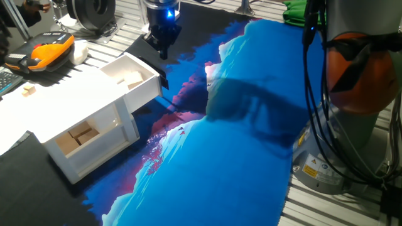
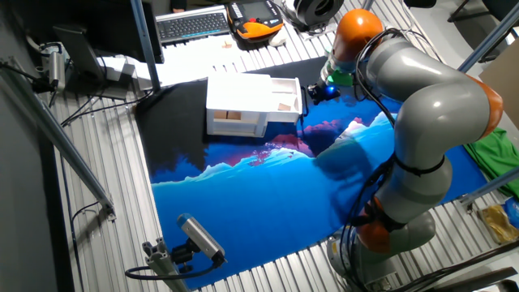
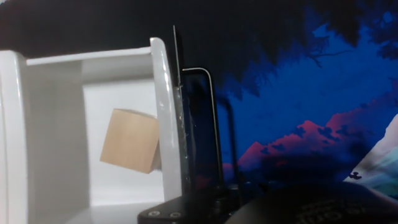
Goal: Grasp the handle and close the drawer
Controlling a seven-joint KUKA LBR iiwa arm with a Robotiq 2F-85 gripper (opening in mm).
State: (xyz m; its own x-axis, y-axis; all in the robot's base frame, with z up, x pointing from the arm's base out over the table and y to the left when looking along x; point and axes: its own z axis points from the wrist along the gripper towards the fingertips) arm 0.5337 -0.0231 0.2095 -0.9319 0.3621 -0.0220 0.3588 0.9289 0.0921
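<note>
The white drawer (image 1: 129, 76) stands pulled out of the top of the white cabinet (image 1: 75, 129), with wooden blocks inside. Its slim black handle (image 1: 164, 80) sits on the front panel, facing the blue mat. My gripper (image 1: 164, 53) hangs just above and behind the handle, fingers pointing down, not touching it. In the other fixed view the gripper (image 2: 318, 92) is right beside the drawer (image 2: 284, 96) front. The hand view looks down on the drawer front panel (image 3: 166, 124), the handle (image 3: 212, 124) and a wooden block (image 3: 130, 142). The finger gap is not visible.
A blue and black printed mat (image 1: 239, 144) covers the table to the right of the cabinet. The cabinet's lower compartment holds a wooden block (image 1: 80, 134). An orange and black pendant (image 1: 47, 51) lies behind the cabinet. The arm's base (image 1: 352, 94) stands at the right.
</note>
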